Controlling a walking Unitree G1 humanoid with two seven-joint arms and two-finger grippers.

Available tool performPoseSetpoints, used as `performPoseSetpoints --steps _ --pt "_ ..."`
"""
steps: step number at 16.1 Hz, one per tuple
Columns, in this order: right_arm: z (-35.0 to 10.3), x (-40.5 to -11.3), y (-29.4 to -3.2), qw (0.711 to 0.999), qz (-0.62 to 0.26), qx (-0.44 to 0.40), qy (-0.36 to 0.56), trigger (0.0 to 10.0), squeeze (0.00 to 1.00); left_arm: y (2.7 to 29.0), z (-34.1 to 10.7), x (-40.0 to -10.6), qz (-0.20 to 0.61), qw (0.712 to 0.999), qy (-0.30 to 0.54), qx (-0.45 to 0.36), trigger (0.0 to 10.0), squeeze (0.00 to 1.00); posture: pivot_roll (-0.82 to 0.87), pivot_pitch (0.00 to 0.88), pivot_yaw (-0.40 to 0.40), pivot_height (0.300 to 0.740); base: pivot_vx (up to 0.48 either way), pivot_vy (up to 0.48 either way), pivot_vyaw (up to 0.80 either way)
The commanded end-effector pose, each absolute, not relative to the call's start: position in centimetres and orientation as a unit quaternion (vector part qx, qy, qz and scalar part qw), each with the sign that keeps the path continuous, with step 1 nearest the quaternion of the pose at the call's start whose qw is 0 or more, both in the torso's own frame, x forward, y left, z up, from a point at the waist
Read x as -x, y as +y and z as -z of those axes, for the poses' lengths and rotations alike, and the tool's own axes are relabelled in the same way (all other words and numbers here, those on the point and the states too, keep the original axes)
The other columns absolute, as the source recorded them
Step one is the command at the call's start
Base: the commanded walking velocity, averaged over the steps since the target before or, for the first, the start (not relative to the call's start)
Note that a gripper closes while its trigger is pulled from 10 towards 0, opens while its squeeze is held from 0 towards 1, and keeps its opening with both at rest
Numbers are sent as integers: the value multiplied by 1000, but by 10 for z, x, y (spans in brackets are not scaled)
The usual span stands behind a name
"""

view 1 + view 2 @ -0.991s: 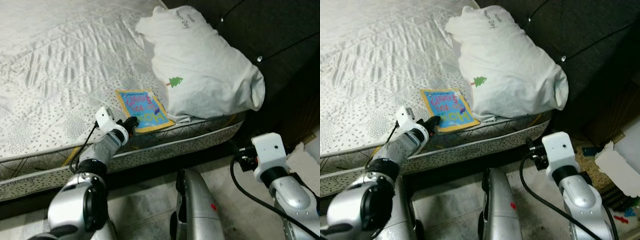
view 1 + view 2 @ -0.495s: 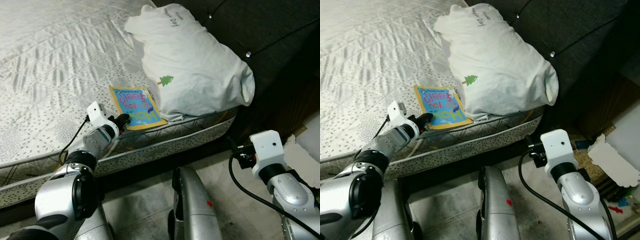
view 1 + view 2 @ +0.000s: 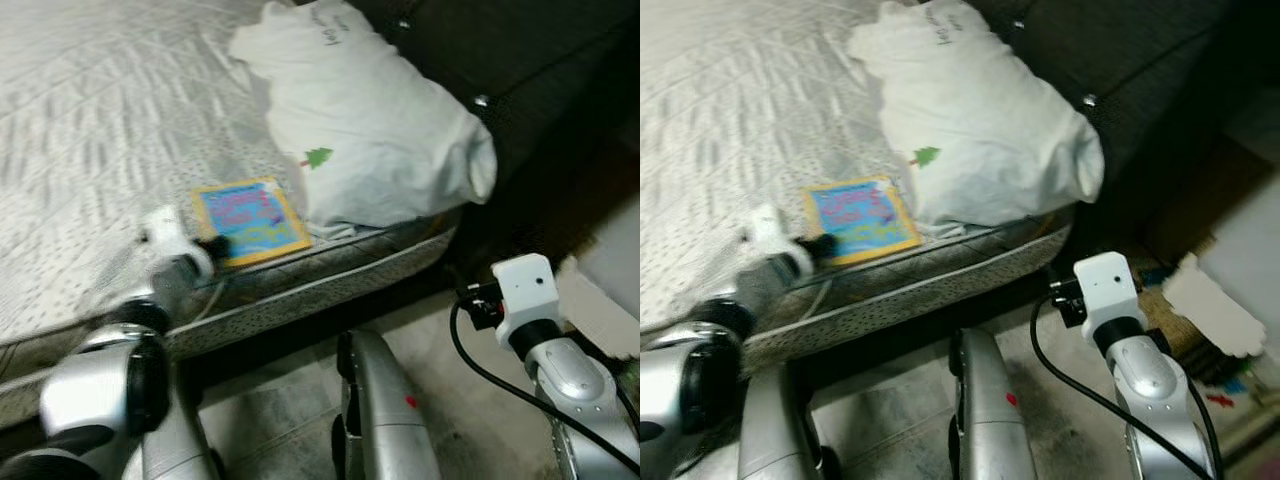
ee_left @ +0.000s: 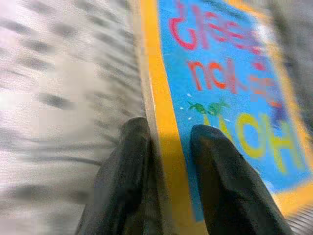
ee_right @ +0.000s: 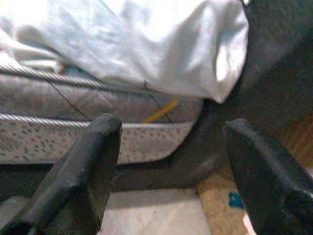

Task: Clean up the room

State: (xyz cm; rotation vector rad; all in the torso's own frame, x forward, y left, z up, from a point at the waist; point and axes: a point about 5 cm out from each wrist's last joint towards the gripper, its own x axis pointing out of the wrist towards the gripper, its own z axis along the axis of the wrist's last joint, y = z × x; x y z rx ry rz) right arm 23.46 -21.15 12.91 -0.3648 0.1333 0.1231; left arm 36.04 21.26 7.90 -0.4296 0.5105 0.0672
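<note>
A thin book [image 3: 247, 218] with a blue cover and a yellow border lies flat on the mattress [image 3: 90, 130] near its front edge, just beside a big white pillow [image 3: 370, 140]. My left gripper [image 3: 212, 243] is at the book's near corner. In the left wrist view its two black fingers [image 4: 220, 186] stand apart astride the yellow border of the book [image 4: 220, 88], one on the cover and one at the edge against the mattress. My right gripper [image 5: 171, 128] is open and holds nothing, high over the floor by the bed's corner.
A dark padded headboard [image 3: 560, 60] rises behind the pillow. The mattress side [image 5: 73, 132] has a piped seam. A torn white sheet [image 3: 1205, 300] and small clutter lie on the floor at the right. Grey tiled floor [image 3: 270, 400] runs along the bed.
The camera has swung and the picture is now blurred. My left gripper has shifted a little but is still at the book's near corner. The right arm has barely moved.
</note>
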Motion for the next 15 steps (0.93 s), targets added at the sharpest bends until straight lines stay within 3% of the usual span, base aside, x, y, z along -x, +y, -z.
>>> performPoseSetpoints --steps 1,4,10,13,15 --pt "-128 -237 -210 979 -64 182 64 10000 0 230 -77 -356 -76 948 254 177 10000 1000 -214 110 -87 506 0 0 0" --pt "-127 -242 -207 980 -65 180 59 10000 0 248 -86 -357 -105 957 234 139 10000 1000 -202 94 -83 506 0 0 0" --pt "-125 -251 -195 982 -73 171 43 10000 0 224 -85 -363 -78 965 212 136 10000 1000 -163 70 -64 506 0 0 0" --pt "-121 -260 -183 985 -75 152 31 10000 0 222 -100 -363 -135 979 101 116 10000 1000 -108 53 -41 506 0 0 0" --pt "-122 -270 -173 987 -77 138 18 10000 0 224 -99 -345 -163 982 54 82 10000 1000 -69 38 -28 506 0 0 0"
